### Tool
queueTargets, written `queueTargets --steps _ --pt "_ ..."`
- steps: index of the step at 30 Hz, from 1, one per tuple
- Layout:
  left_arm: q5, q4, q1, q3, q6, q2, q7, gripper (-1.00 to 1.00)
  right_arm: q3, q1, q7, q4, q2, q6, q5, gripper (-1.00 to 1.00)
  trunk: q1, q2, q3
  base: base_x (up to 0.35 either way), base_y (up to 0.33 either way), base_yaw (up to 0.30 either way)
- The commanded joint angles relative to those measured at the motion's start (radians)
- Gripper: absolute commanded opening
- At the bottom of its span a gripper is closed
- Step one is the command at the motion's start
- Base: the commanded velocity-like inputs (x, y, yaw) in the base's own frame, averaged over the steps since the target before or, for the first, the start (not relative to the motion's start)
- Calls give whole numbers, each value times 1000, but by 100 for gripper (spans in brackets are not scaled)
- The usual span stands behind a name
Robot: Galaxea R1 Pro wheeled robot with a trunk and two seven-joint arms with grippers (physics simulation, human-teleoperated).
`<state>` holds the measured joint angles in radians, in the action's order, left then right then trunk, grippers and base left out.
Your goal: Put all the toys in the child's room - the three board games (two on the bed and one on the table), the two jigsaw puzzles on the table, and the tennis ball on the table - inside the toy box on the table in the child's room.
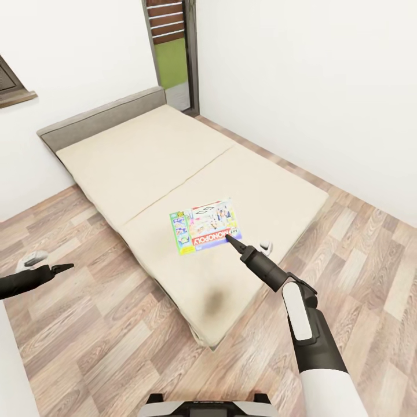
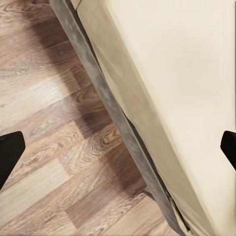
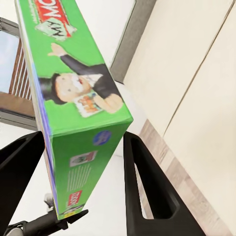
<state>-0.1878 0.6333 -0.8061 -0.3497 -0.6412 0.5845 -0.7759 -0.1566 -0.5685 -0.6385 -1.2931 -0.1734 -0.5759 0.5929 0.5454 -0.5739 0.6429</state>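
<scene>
One board game [image 1: 206, 226] is seen above the bed [image 1: 145, 156]: the white "Monopoly" box with a green edge, held near the bed's near end. The bed is one beige mattress with a seam down its middle and a grey headboard [image 1: 98, 119] at the far end. A dark patch of shadow lies on the mattress nearer the robot than the box.

The right gripper [image 1: 233, 240] reaches from the lower right to the box's near edge. The right wrist view shows what the head view does not: the box's green side [image 3: 78, 98], printed with the top-hatted figure, stands between the two black fingers [image 3: 142, 187], which are clamped on it.

The left gripper [image 1: 61, 268] hangs over the wooden floor [image 1: 104, 324] beside the bed, well apart from the box. In the left wrist view its two dark fingertips [image 2: 9, 150] sit at opposite edges of the picture, spread wide with nothing between them; below them run the bed's grey base edge [image 2: 105, 105] and the plank floor.

A doorway [image 1: 171, 55] opens beyond the headboard.
</scene>
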Motion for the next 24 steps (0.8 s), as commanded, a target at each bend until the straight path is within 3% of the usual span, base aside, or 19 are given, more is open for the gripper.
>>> queueTargets --steps 1,24 --pt "-3 0 -1 -2 -6 0 -2 100 -3 -1 -2 0 -1 -7 4 -100 0 -1 -1 0 0 0" --pt "-5 2 -1 -6 -6 4 -5 100 -3 -1 -1 4 -1 -6 4 -100 0 -1 -38 0 0 0"
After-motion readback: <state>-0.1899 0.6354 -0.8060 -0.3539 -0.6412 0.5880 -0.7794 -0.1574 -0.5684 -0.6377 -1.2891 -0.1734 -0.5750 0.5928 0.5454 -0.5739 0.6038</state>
